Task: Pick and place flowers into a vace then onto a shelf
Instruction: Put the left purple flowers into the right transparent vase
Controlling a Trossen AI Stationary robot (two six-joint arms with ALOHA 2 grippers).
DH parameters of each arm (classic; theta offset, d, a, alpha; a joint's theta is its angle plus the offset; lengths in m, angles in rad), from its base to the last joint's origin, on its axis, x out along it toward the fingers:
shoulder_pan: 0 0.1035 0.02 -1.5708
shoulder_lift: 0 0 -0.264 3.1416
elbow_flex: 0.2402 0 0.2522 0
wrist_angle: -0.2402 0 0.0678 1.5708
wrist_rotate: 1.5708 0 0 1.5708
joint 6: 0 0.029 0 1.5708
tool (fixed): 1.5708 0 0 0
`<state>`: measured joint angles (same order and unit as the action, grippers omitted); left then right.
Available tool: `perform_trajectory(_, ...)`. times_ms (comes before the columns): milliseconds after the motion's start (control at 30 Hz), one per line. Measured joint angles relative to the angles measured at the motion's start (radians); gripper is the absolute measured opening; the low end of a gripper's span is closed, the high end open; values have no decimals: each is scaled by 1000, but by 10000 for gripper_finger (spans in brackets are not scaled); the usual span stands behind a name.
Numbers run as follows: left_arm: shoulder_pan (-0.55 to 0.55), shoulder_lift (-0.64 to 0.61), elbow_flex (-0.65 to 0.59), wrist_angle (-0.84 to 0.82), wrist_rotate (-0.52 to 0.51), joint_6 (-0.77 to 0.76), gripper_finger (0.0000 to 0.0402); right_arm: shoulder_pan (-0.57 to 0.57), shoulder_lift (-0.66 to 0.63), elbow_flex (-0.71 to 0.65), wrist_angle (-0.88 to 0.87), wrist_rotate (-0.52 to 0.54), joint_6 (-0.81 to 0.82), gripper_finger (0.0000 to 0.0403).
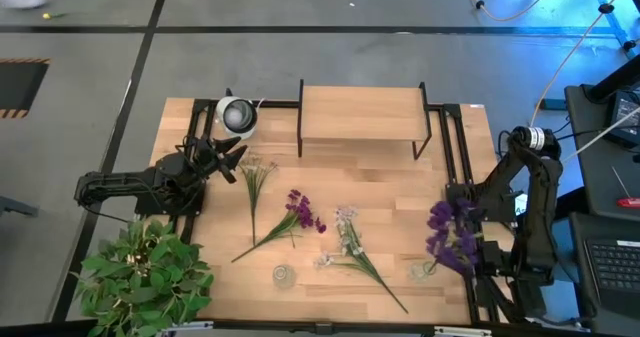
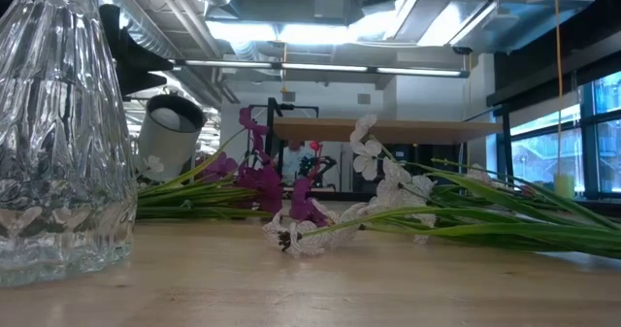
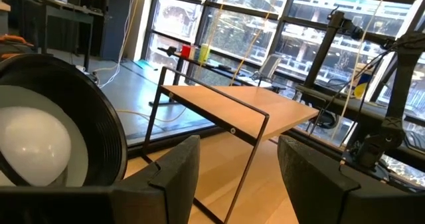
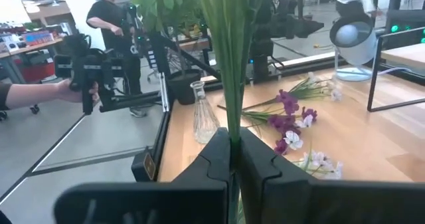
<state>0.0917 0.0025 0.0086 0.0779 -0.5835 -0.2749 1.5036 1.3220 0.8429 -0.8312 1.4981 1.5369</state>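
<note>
My right gripper [image 4: 234, 151] is shut on a bunch of purple flowers [image 1: 447, 232] above the table's right near part; in the right wrist view only their green stems [image 4: 229, 64] show. Three more flowers lie flat on the table: white [image 1: 255, 180], purple [image 1: 295, 217], white [image 1: 355, 249]. A clear glass vase [image 1: 283, 274] [image 4: 204, 114] stands near the near edge, large in the low view [image 2: 58, 133]. The shelf [image 1: 363, 112] [image 3: 232, 108] stands at the far edge. My left gripper [image 1: 228, 160] [image 3: 236, 177] hangs open at the left, facing the shelf. My right gripper pinches the bunch's green stems [image 4: 232, 134] between its two fingers, which lie across them. The stems rise upright out of the hold, with the purple blossoms [image 1: 440, 217] on top. Which end of the stems hangs below, the fingers hide.
A bushy potted plant [image 1: 145, 272] fills the near left corner. A round lamp [image 1: 237, 115] [image 3: 40, 137] stands far left beside my left gripper. A small clear glass thing [image 1: 420, 270] lies near the right gripper. People [image 4: 109, 24] stand beyond the table's left side.
</note>
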Motion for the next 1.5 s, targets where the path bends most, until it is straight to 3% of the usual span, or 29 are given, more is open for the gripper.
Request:
perform_trajectory(600,0,0,0,0,0,0,196,0,-3,1,-10,-62,-23,10)
perform_trajectory(733,0,0,0,0,0,0,196,-3,-3,2,-13,-135,-22,10)
perform_trajectory(1233,0,0,0,-3,0,0,196,-76,0,2,-52,-237,-22,10)
perform_trajectory(1500,0,0,0,-4,-2,0,196,-81,47,3,-52,-238,32,10)
